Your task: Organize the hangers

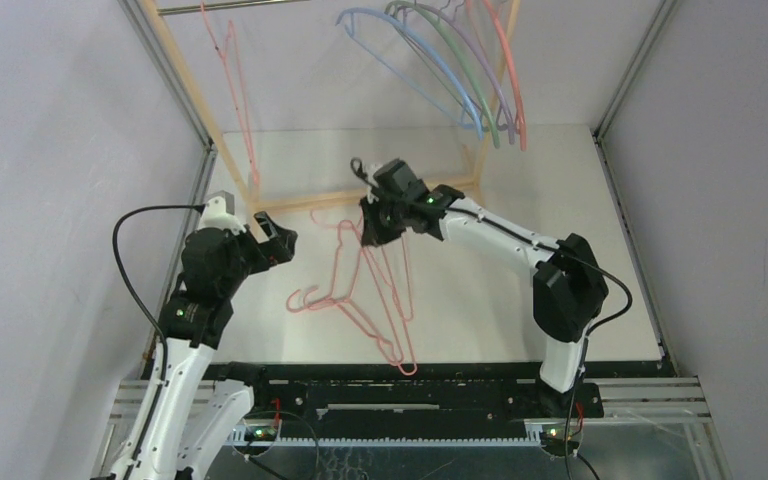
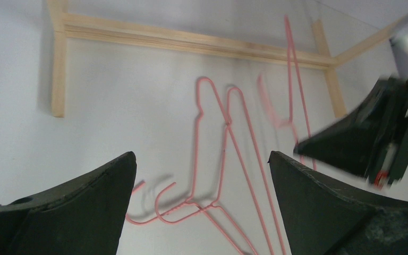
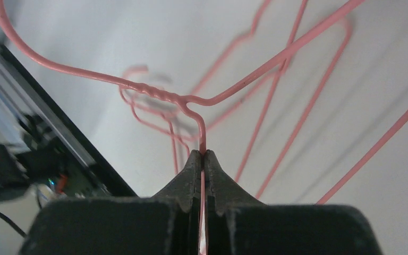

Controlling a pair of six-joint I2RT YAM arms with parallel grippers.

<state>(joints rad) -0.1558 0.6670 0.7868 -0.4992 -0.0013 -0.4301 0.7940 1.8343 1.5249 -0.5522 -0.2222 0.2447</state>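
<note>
My right gripper [image 1: 370, 232] is shut on a salmon-pink hanger [image 3: 154, 93], pinching its wire just below the twisted neck [image 3: 202, 154], above the table. It shows blurred in the left wrist view [image 2: 288, 64]. Two or three more pink hangers [image 1: 305, 298] lie tangled on the white table under it, hooks to the left [image 2: 159, 210]. My left gripper [image 1: 285, 245] is open and empty [image 2: 202, 154], left of the pile and above it. One pink hanger [image 1: 232, 90] hangs on the rail at the left. Several blue, green, lavender and pink hangers [image 1: 460, 75] hang at the right.
The wooden-framed rack [image 1: 190, 95] stands at the back of the table, its base bars [image 2: 191, 40] lying just behind the pile. Grey walls close both sides. The black front rail [image 1: 410, 385] runs along the near edge.
</note>
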